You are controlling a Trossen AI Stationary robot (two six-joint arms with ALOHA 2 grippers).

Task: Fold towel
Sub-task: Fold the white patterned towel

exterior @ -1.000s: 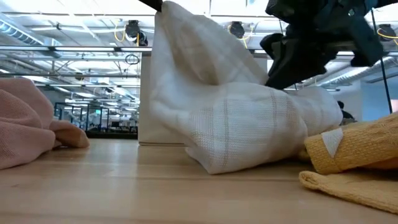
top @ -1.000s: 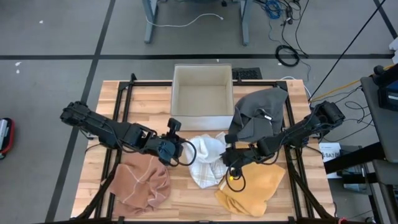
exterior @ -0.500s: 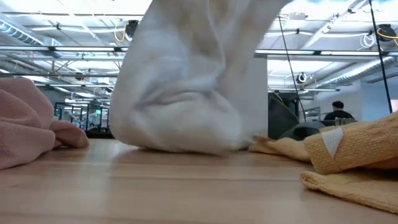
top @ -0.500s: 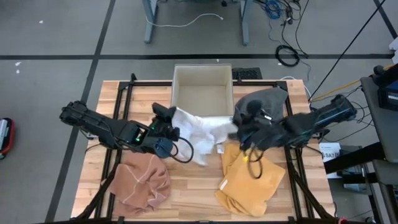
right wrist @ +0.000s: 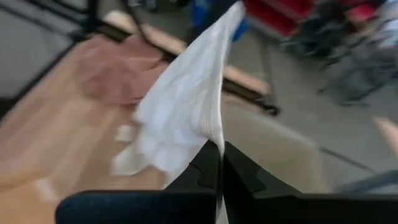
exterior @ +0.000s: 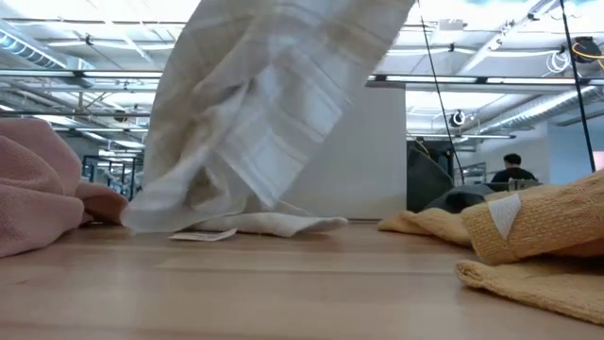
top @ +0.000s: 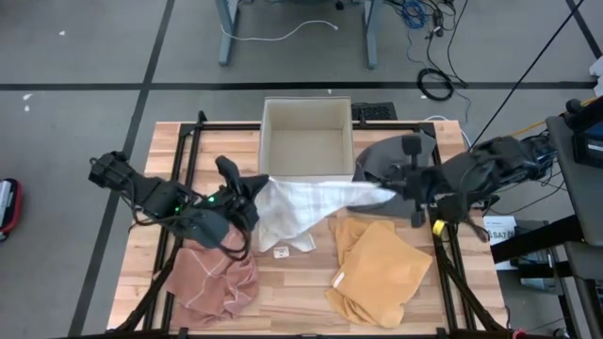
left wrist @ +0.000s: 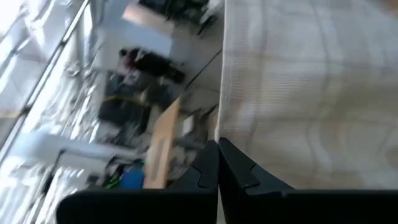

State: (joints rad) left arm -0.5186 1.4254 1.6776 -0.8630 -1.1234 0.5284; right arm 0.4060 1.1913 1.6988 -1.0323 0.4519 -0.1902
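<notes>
A white towel (top: 297,209) with faint stripes hangs spread between my two grippers above the middle of the table. Its lower end (exterior: 255,224) and a small label rest on the wood. My left gripper (top: 256,185) is shut on the towel's left top corner. My right gripper (top: 393,192) is shut on its right top corner. Both are raised well above the table, in front of the box. My left gripper pinches the towel's top left corner (left wrist: 225,132) between its two shut fingers, coming nearly level from the table's left. The cloth is drawn out toward the other gripper and sags below. My right gripper pinches the towel's top right corner (right wrist: 214,135) between its two shut fingers, slanting down from the table's right. The towel runs away from it toward the left gripper, its top edge fairly taut, the rest hanging.
A crumpled pink towel (top: 216,279) lies at the near left. A yellow towel (top: 379,267) is at the near right and a grey one (top: 396,155) at the far right. An open beige box (top: 306,143) stands at the far middle. Black frame rails line the table.
Both grippers have risen and drawn apart, the right one moving much farther, up and toward the table's right. The white towel, a heap on the table a second ago, has been lifted and spread out between them. Only its lower end stays on the wood.
</notes>
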